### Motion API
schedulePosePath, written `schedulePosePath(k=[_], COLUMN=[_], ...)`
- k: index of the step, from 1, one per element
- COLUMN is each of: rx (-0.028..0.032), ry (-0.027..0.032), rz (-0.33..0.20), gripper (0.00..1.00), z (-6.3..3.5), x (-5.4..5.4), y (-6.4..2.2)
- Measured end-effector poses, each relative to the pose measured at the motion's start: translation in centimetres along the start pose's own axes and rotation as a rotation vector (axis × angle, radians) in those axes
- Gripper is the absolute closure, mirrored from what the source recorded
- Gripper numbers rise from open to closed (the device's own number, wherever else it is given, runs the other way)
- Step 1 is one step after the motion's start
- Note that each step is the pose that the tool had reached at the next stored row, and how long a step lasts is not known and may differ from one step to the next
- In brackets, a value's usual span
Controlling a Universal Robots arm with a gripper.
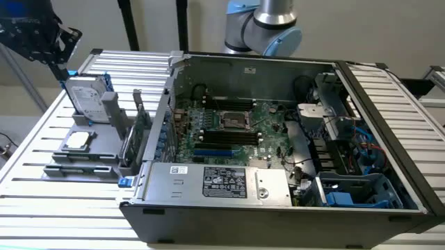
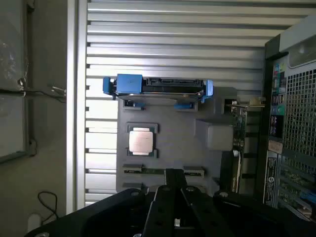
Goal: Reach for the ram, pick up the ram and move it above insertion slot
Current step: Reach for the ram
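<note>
Ram [image 2: 157, 171]: thin green stick, standing on edge in the gray tray [image 2: 173, 123], caught between two end clips, well outside the computer case [image 1: 278, 67].
Gripper [image 2: 173, 186]: above the tray, closest to the ram; open or closed, cannot tell.
Handling: probably light and stiff, yet brittle; chips and contact edge easily damaged, flat faces likely slick.
Hold: best across the two flat faces near mid-length, at the exposed upper edge, clear of both clips.
Long axis: level, parallel to the broad side of the hard drive [image 2: 158, 86]; one end toward the case, the other away from it.
Neighbour: square processor [image 2: 141, 140], between ram and hard drive.
</note>
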State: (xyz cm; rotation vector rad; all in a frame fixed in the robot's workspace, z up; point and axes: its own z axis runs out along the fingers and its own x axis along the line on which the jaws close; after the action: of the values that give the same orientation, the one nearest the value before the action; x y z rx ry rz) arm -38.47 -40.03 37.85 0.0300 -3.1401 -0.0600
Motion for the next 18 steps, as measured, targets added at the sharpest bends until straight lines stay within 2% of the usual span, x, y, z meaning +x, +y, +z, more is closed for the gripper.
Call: schedulePosePath(k=[12,14,18], rx=[0.0003,-0.0001,-0.0001], ry=[0.0005,0.0024,0.0088], rz=[0.000,0.000,0.000], gripper=[0.89,0.89,0.89], z=[-0.03,-0.02,-0.05], x=[0.0,-0.1,-0.4], y=[-0.07,-0.50,-2.05])
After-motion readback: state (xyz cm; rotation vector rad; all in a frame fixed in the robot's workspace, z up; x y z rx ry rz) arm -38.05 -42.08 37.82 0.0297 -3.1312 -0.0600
